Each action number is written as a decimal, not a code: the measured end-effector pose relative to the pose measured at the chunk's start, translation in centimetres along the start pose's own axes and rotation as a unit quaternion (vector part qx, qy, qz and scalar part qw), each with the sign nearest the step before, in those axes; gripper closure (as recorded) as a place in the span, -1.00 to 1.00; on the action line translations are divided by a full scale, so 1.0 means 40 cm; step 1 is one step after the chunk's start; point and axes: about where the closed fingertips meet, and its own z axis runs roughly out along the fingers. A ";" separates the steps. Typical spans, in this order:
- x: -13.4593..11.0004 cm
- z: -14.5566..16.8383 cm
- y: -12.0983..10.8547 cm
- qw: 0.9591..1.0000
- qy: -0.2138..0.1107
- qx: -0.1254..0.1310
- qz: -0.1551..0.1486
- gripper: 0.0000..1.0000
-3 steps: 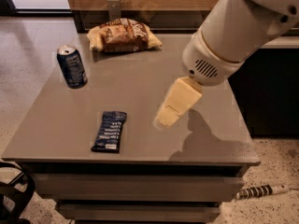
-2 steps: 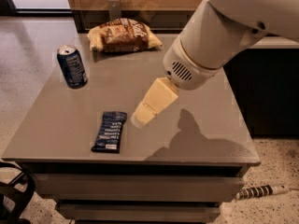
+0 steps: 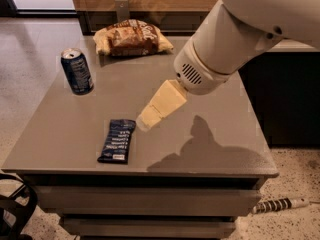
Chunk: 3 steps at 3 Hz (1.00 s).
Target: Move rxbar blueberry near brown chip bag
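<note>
The rxbar blueberry (image 3: 117,140), a flat dark navy bar with white text, lies on the grey table (image 3: 215,109) near its front left. The brown chip bag (image 3: 132,37), puffy with tan ends, lies at the table's far edge. My gripper (image 3: 146,122), cream-coloured, hangs from the big white arm (image 3: 235,39) and points down-left, its tip just right of and slightly above the bar's upper end.
An upright blue soda can (image 3: 77,71) stands at the table's left side. Behind the table runs a wooden panel with a dark counter to the right. A striped cable (image 3: 280,204) lies on the speckled floor at lower right.
The arm and gripper have shifted slightly left toward the bar. The bar, can and chip bag have not moved.
</note>
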 end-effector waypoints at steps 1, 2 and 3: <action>-0.032 0.034 -0.008 0.999 0.010 0.001 0.040 -1.00; -0.068 0.069 -0.018 0.992 0.061 0.026 0.110 -1.00; -0.069 0.081 -0.015 0.980 0.101 0.046 0.165 -1.00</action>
